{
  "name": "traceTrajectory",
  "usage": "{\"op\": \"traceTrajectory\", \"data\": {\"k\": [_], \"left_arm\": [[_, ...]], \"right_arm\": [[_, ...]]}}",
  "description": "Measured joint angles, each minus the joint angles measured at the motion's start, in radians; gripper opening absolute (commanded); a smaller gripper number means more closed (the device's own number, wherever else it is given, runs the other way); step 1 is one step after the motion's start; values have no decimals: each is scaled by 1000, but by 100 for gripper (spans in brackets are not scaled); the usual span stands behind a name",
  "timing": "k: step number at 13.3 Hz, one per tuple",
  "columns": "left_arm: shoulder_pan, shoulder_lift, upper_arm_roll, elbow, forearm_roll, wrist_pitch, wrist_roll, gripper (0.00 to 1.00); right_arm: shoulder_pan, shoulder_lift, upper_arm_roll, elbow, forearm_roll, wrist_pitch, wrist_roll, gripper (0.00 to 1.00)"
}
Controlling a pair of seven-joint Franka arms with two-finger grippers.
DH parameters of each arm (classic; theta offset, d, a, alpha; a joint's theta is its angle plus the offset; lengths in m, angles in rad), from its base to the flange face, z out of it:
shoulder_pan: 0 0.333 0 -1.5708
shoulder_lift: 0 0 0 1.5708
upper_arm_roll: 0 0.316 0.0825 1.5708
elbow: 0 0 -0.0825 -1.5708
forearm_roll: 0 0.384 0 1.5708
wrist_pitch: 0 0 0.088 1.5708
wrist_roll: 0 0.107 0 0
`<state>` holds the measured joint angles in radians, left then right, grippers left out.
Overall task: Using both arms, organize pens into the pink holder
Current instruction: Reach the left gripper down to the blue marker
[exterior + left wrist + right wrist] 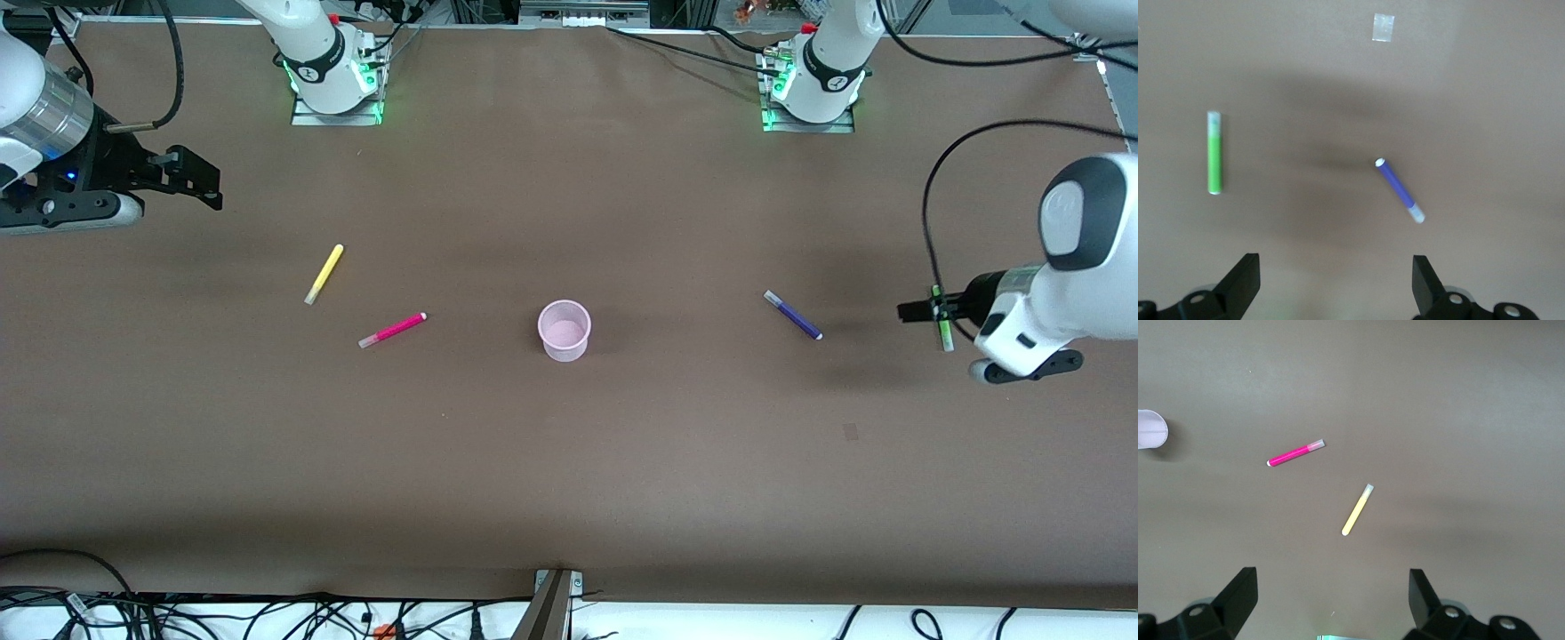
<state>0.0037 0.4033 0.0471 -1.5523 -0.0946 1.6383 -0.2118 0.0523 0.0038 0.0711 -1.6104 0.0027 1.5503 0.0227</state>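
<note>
The pink holder (564, 330) stands upright in the middle of the table; its side also shows in the right wrist view (1150, 430). The yellow pen (324, 274) and the magenta pen (392, 330) lie toward the right arm's end, and both show in the right wrist view: yellow (1357, 510), magenta (1296, 454). The purple pen (792, 315) and the green pen (945, 334) lie toward the left arm's end, and both show in the left wrist view: purple (1399, 190), green (1215, 153). My left gripper (917, 311) (1336, 273) is open and empty, up over the green pen. My right gripper (200, 182) (1331, 590) is open and empty, up over the right arm's end.
A small pale patch (851, 432) is on the brown table cover, nearer the front camera than the purple pen; it also shows in the left wrist view (1383, 27). Cables and a metal bracket (556, 596) run along the table's near edge.
</note>
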Motion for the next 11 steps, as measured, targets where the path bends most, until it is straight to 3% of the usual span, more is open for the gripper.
{"op": "traceTrajectory", "data": {"k": [7,11], "left_arm": [[-16,30,-27,-128,-30,189,-359,100],[-18,25,-93,-300,-67,424,-600,100]], "right_arm": [[0,2,2,-18,17,15,37,100],[0,2,12,-63,21,52,60,100]]}}
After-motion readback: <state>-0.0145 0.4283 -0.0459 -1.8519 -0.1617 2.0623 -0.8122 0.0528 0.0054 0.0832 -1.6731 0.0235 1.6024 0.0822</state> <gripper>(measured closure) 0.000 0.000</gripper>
